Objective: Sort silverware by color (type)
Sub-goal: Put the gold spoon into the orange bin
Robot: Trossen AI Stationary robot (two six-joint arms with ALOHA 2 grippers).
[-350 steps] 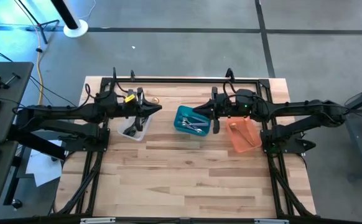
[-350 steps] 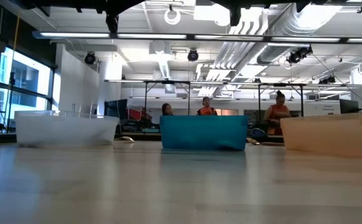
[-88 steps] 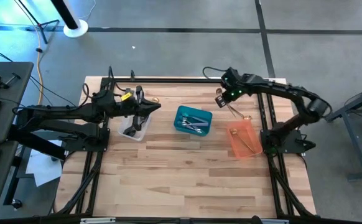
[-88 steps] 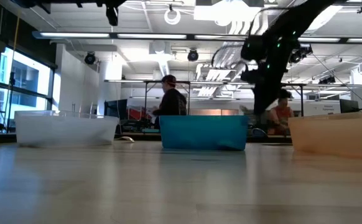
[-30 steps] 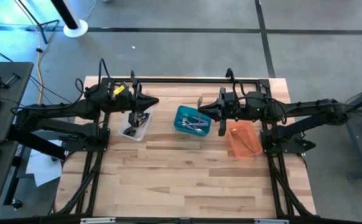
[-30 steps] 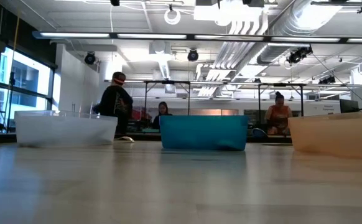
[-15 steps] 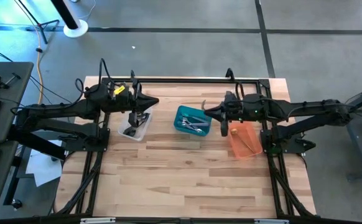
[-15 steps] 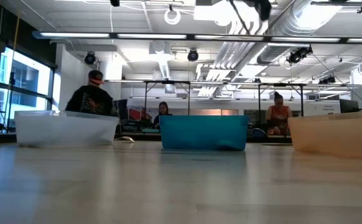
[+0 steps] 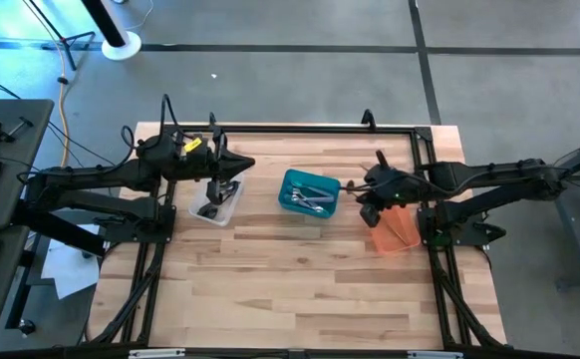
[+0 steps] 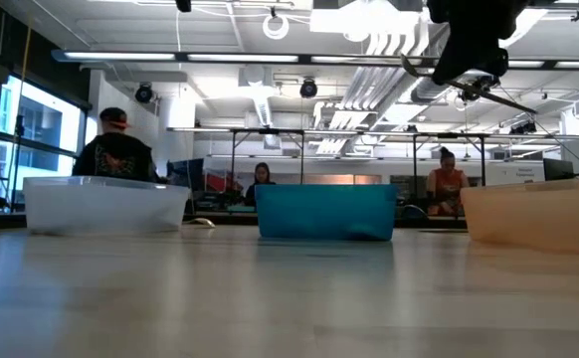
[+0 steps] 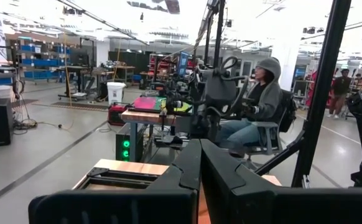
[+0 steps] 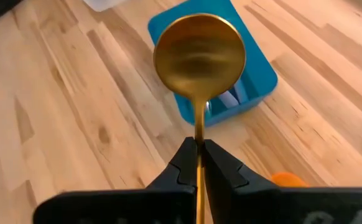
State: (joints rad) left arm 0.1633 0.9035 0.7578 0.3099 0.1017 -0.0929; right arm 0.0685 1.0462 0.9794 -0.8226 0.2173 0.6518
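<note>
Between the bins: the right gripper [image 9: 362, 195] hangs above the table, just beside the teal bin [image 9: 292, 182] on its orange-bin side, over the far end of the orange bin [image 9: 400, 235].
Right jaws: pinched on the handle of a gold spoon [image 12: 199, 53]; the bowl points away from the wrist, with the teal bin [image 12: 262, 74] below it.
Gold spoon from above: only a thin glint at the gripper tip [image 9: 348, 184], beside the teal bin.
Low view: the right gripper [image 10: 469, 55] is high up to the right of the teal bin [image 10: 325, 211], with a thin utensil handle sticking out sideways.
Teal bin contents: several silver utensils [image 9: 311, 200].
Clear bin [image 9: 226, 208]: left of the teal bin, with dark utensils [image 9: 210, 210] in it.
Left gripper [image 9: 225, 189]: over the clear bin, its fingers [image 11: 201, 177] pressed together with no gap and nothing between them.
Beyond the teal bin: people sit at benches in the room; one person [image 10: 116, 151] shows behind the clear bin [image 10: 105, 204].
</note>
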